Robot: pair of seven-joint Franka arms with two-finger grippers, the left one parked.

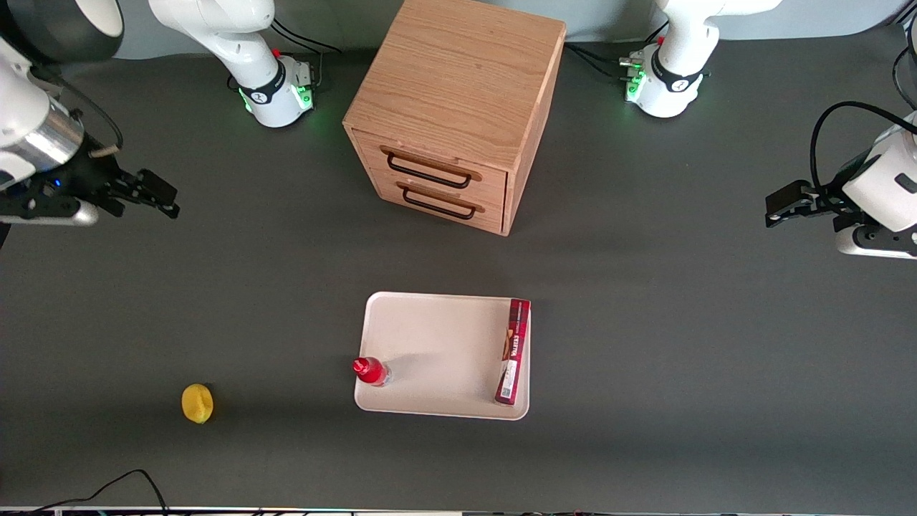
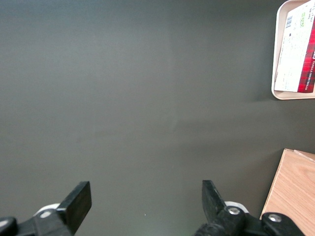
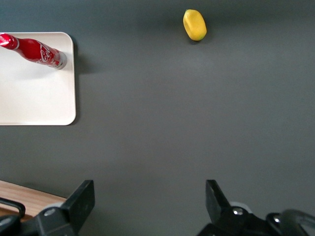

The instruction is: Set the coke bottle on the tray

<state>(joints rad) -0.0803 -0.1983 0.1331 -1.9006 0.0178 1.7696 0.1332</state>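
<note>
The coke bottle (image 1: 370, 370) stands upright on the cream tray (image 1: 430, 351), at the tray's corner nearest the front camera on the working arm's side. It also shows in the right wrist view (image 3: 34, 50), standing on the tray (image 3: 34, 98). My right gripper (image 1: 159, 196) is open and empty. It hovers high above the bare table, toward the working arm's end, well away from the tray. Its two fingers (image 3: 82, 197) show wide apart over bare table, with the gripper (image 3: 147, 201) holding nothing.
A long dark-red box (image 1: 513, 351) lies along the tray's edge toward the parked arm's end. A wooden two-drawer cabinet (image 1: 451, 107) stands farther from the front camera than the tray. A yellow lemon (image 1: 197, 403) lies on the table toward the working arm's end.
</note>
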